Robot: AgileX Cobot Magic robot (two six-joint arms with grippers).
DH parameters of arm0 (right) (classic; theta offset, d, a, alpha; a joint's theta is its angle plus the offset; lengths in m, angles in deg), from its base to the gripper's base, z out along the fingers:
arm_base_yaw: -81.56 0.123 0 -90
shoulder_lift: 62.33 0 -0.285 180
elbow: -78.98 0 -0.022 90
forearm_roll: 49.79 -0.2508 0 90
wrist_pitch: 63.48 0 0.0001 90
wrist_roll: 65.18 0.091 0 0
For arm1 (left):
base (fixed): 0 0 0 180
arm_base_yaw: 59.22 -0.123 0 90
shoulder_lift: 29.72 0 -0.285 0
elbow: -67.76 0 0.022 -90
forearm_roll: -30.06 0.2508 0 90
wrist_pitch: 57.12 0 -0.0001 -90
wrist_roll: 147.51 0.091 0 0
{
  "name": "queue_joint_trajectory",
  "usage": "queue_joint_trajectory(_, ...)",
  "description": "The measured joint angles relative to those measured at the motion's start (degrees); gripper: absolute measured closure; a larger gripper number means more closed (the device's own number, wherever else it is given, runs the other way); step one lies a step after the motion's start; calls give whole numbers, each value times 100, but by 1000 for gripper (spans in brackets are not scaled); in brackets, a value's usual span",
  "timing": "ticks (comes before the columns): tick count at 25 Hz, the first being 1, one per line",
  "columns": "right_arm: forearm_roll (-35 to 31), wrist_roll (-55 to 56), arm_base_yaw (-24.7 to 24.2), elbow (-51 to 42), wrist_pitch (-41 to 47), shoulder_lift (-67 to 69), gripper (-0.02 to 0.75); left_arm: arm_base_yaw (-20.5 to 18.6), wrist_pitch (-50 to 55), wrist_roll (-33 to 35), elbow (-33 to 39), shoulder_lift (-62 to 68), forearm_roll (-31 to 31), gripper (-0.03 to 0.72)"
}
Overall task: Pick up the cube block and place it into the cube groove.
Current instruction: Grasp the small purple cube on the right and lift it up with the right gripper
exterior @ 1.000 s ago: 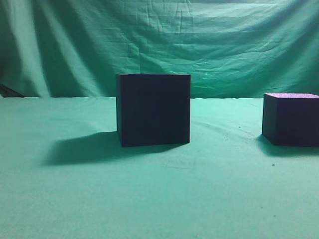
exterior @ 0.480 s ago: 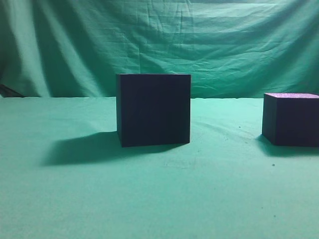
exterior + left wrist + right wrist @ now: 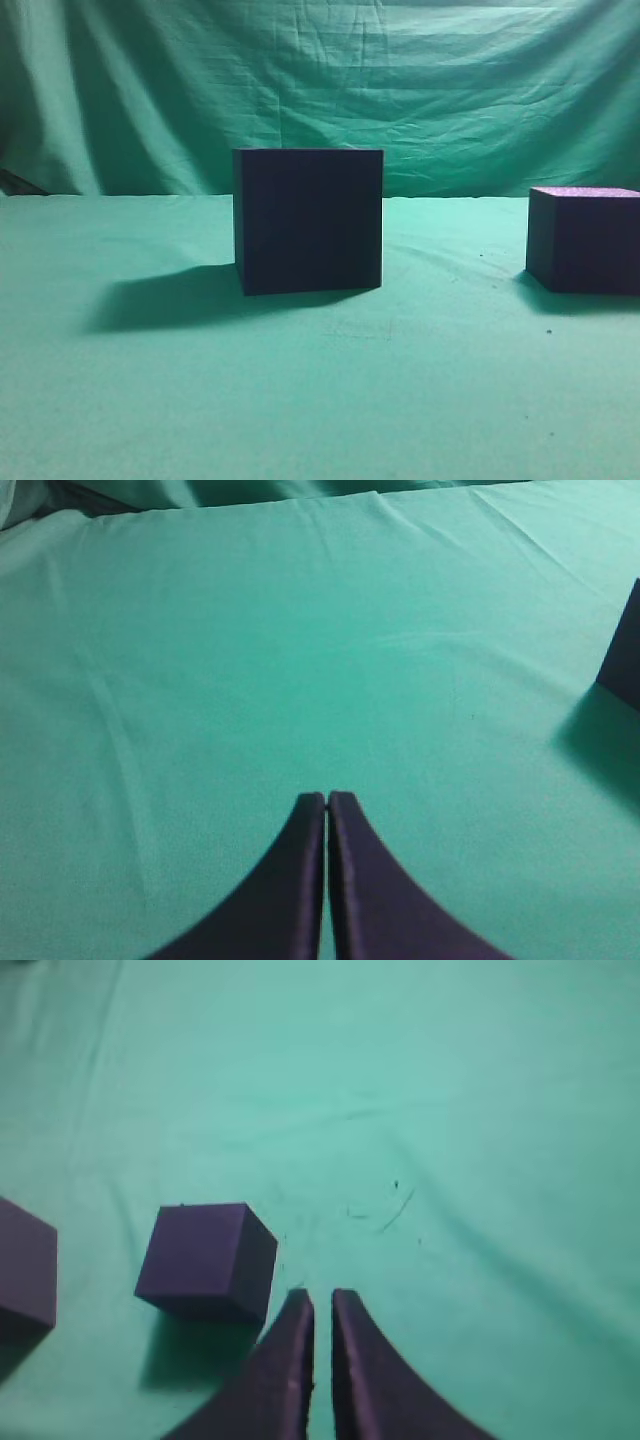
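Observation:
The cube block (image 3: 585,240), small and dark with a speckled purple top, sits on the green cloth at the right edge of the exterior view. In the right wrist view it (image 3: 205,1260) lies just left of my right gripper (image 3: 320,1295), whose fingers are nearly together with nothing between them, above the cloth. The cube groove (image 3: 308,220), a larger dark box, stands at the centre. Its corner shows at the left edge of the right wrist view (image 3: 20,1270) and at the right edge of the left wrist view (image 3: 625,660). My left gripper (image 3: 327,797) is shut and empty over bare cloth. Neither gripper shows in the exterior view.
Green cloth (image 3: 320,400) covers the table and hangs as a backdrop (image 3: 320,90) behind it. The groove casts a long shadow (image 3: 165,300) to its left. A few dark specks (image 3: 390,1205) lie on the cloth ahead of the right gripper.

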Motion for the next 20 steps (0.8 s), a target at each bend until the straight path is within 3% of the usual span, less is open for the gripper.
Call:
queue_joint_trajectory(4, -205, -896, 0, 727, 875, 925, 738, 0, 0, 0, 0, 0, 0, 688)
queue_joint_trajectory(7, -92, -1088, 300, 1371, 1444, 1674, 738, 0, 0, 0, 0, 0, 0, 688)
queue_joint_trajectory(14, 1628, 404, 1731, 2677, 2254, 3453, 738, 0, 0, 0, 0, 0, 0, 688)
queue_joint_trajectory(16, 1809, 676, 2014, 2998, 2374, 3920, 738, 0, 0, 0, 0, 0, 0, 688)
queue_joint_trajectory(17, 1849, 765, 2112, 3157, 2389, 4162, 689, 0, 0, 0, 0, 0, 0, 688)
queue_joint_trajectory(18, 1848, 905, 2171, 3297, 2398, 4393, 689, 0, 0, 0, 0, 0, 0, 688)
queue_joint_trajectory(20, 1851, 1197, 2225, 3513, 2398, 4772, 589, 0, 0, 0, 0, 0, 0, 688)
